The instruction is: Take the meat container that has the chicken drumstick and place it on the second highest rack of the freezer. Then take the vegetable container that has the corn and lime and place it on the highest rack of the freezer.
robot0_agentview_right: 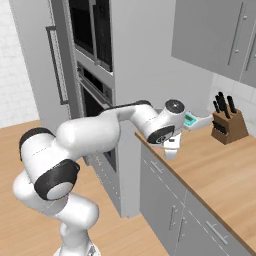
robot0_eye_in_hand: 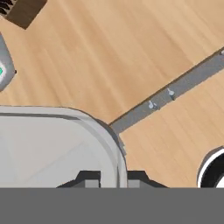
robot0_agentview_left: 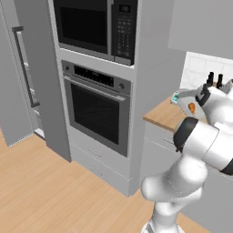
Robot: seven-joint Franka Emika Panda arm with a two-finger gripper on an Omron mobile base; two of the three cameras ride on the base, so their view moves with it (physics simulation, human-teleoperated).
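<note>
Freezer (robot0_agentview_left: pixel 20 73): tall grey cabinet at far left of the left base view, with a long dark vertical handle (robot0_agentview_left: pixel 23 63); the door looks slightly open, so a little of the inside can be seen.
Ovens: a black-windowed microwave (robot0_agentview_left: pixel 93 28) above a wall oven (robot0_agentview_left: pixel 98 109), in the grey column just right of the freezer.
Counter (robot0_agentview_right: pixel 220 160): light wood top over grey cupboards, to the right of the oven column.
Meat container (robot0_eye_in_hand: pixel 52 144): pale grey tray with rounded corners, lifted above the counter; in the hand view its rim runs between the two finger tips. In the left base view it shows as a grey tray (robot0_agentview_left: pixel 189 103) tilted toward the camera.
Chicken drumstick (robot0_agentview_left: pixel 191 108): small orange-brown piece lying inside the tray, much smaller than the tray.
End effector (robot0_eye_in_hand: pixel 113 178): pressed together on the rim of the meat container, one finger tip on each side of the wall.
Scale (robot0_agentview_right: pixel 190 119): small grey device with a green screen on the counter, just beyond the arm's wrist.
Knife block (robot0_agentview_right: pixel 229 122): brown wooden block with dark handles, standing on the counter near the tiled wall, well apart from the tray.
Corn and lime container: I cannot tell where it is.
</note>
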